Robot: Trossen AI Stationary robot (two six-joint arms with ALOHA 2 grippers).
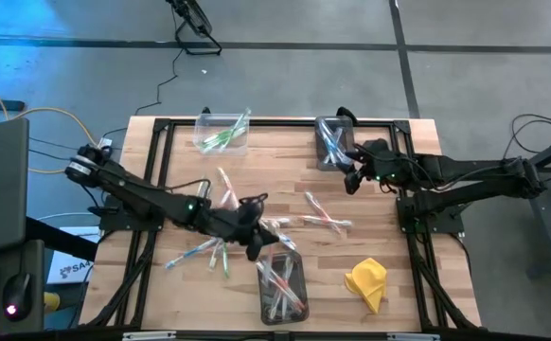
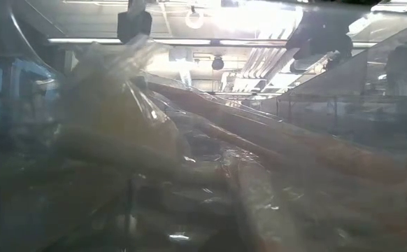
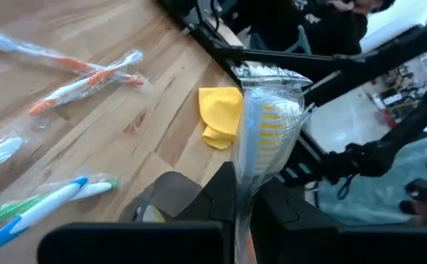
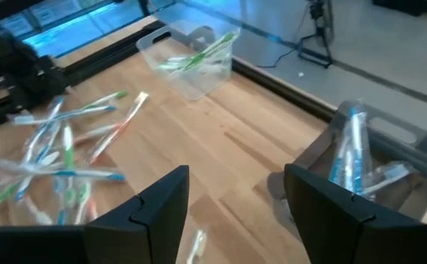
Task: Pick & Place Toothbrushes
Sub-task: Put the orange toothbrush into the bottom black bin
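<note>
On the wooden table (image 1: 285, 180), a wrapped toothbrush (image 3: 261, 139) is clamped upright in the left gripper (image 1: 254, 242), just beside the near bin (image 1: 282, 284). The right gripper (image 1: 351, 175) is held half open, empty, by the far bin (image 1: 330, 142).

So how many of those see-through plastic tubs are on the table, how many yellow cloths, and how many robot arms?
Clear rectangular plastic bins: 3, far left, far right, near edge, each holding toothbrushes
Crumpled yellow cloth: 1
Dark robot arms: 2, left and right
Total: 6
</note>
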